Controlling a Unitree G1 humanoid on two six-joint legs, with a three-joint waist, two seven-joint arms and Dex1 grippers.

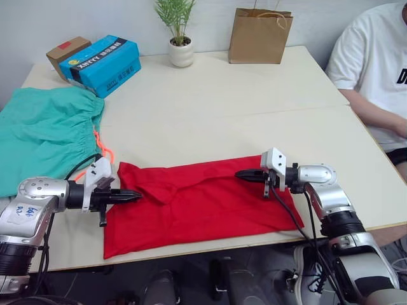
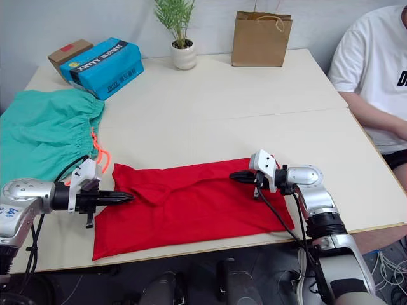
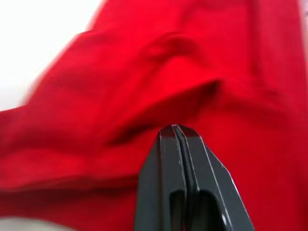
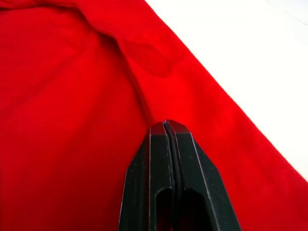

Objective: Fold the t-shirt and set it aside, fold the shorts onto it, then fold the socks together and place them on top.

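Note:
The red t-shirt [image 1: 197, 200] lies folded into a long band near the table's front edge, with a creased fold near its left end. My left gripper [image 1: 137, 195] is shut, its tips over the shirt's left end, nothing seen between its fingers [image 3: 163, 159]. My right gripper [image 1: 239, 173] is also shut and empty, pointing left over the shirt's upper right edge [image 4: 192, 72]. The teal shorts [image 1: 44, 133] are spread at the table's left side, and their orange drawstring [image 1: 102, 149] trails toward the shirt. The socks are out of view.
At the back left stand a blue box [image 1: 102, 63] and a brown carton [image 1: 67, 51]. A potted plant [image 1: 180, 47] and a paper bag [image 1: 259, 35] stand at the back. A person in a white t-shirt [image 1: 372, 70] sits at the right side.

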